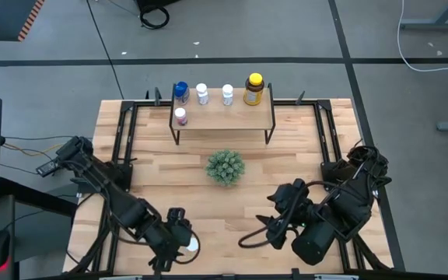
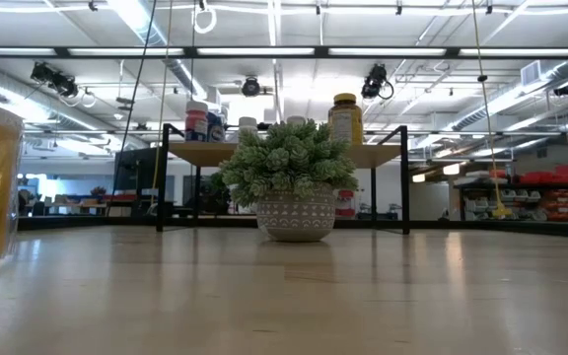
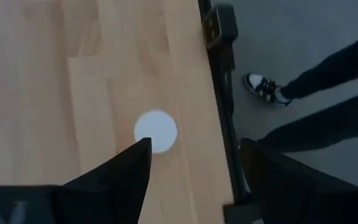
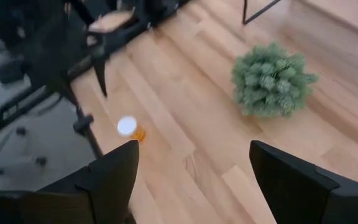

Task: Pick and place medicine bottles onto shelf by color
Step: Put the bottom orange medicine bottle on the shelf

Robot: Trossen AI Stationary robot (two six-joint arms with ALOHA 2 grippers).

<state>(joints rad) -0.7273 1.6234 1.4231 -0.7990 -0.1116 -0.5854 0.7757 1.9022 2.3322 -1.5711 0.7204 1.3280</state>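
White-capped and orange-bodied, the bottle (image 4: 128, 128) now in play stands near the lower edge of the table (image 1: 286, 163), at lower left of centre in the high view, where only its cap shows as a pale disc beside the left gripper (image 1: 179, 233). The left wrist view looks straight down on that cap, with the left gripper's fingers (image 3: 114, 177) spread wide and holding nothing; one finger tip lies just beside the cap, the other well out over the table's edge, where a person's legs and shoe (image 3: 263, 88) show beyond.

Judging from this, the step in hand is the approach to a grasp, and the gripper is off-centre. It would do well to shift until the cap sits midway between the fingers, then descend low enough to close on the body rather than the cap, keeping the bottle upright near that edge.

The shelf (image 1: 232, 118) stands at upper centre of the high view, carrying a blue bottle (image 1: 180, 92), two white-capped ones (image 1: 202, 94), a larger yellow-capped amber bottle (image 1: 253, 89) and a purple one (image 1: 180, 116). The green plant (image 1: 225, 167) sits between bottle and shelf, so the carry should go around or above it.

The right gripper (image 1: 274, 225) waits at lower right, fingers apart and empty.
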